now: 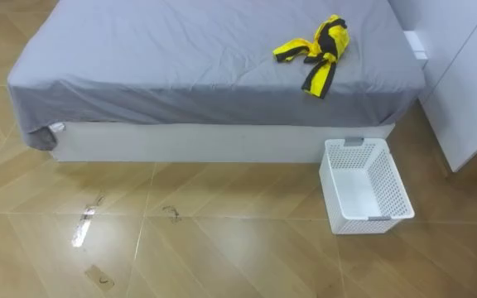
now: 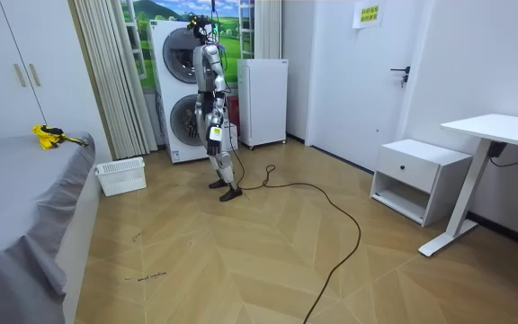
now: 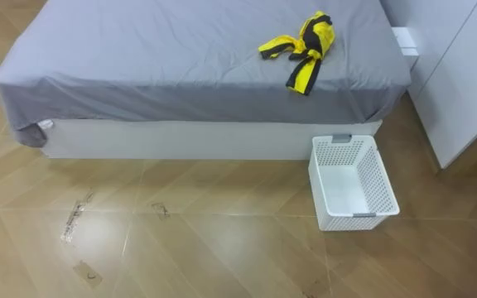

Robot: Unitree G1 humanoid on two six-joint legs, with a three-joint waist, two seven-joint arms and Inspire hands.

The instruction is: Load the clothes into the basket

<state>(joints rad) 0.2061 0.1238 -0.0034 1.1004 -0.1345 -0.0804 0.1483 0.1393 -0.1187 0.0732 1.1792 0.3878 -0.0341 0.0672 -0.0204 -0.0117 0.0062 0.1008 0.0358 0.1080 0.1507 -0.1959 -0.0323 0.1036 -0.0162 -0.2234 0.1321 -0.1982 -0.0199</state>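
Note:
A yellow and black garment point(image 1: 321, 48) lies crumpled on the grey bed point(image 1: 172, 58), near its right end; the room view has this garment point(image 2: 50, 135) at the far left. A white perforated basket point(image 1: 371, 223) stands on the wooden floor just in front of the bed's right corner, holding nothing, and the basket point(image 2: 121, 177) sits beside the bed in the room view. I stand a few steps from the bed, in front of the stacked washing machines point(image 2: 174, 90). My hands point(image 2: 214, 134) hang at my sides, too small to read.
A white wardrobe point(image 1: 470, 83) rises right of the basket. A white door point(image 2: 263, 99), a low nightstand point(image 2: 416, 175) and a desk point(image 2: 502, 130) line the room view's right. Curtains point(image 2: 106, 81) hang behind the basket. Open floor lies between me and the bed.

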